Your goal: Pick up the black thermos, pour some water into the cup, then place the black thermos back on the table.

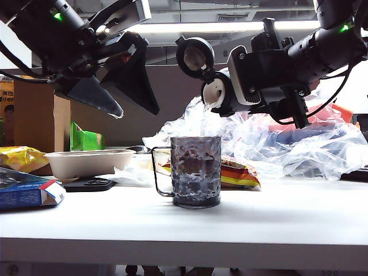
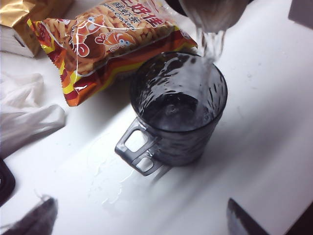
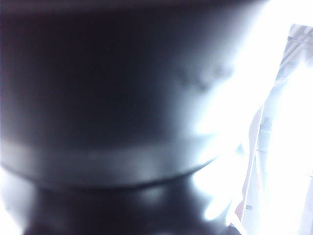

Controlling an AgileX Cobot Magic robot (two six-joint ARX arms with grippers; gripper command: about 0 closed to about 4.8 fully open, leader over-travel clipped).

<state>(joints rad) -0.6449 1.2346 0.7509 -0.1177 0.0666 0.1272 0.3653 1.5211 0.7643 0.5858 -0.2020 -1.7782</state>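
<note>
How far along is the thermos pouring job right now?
Done: the right gripper has the thermos lifted and tipped. In hand: water streams into the cup, partly filled. Left: stop pouring, stand the thermos on the table. The left gripper hangs open, empty.

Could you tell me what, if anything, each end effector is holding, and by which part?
The right end effector holds the thermos around its body, tipped over the cup. The left end effector hangs open, holding nothing.
</note>
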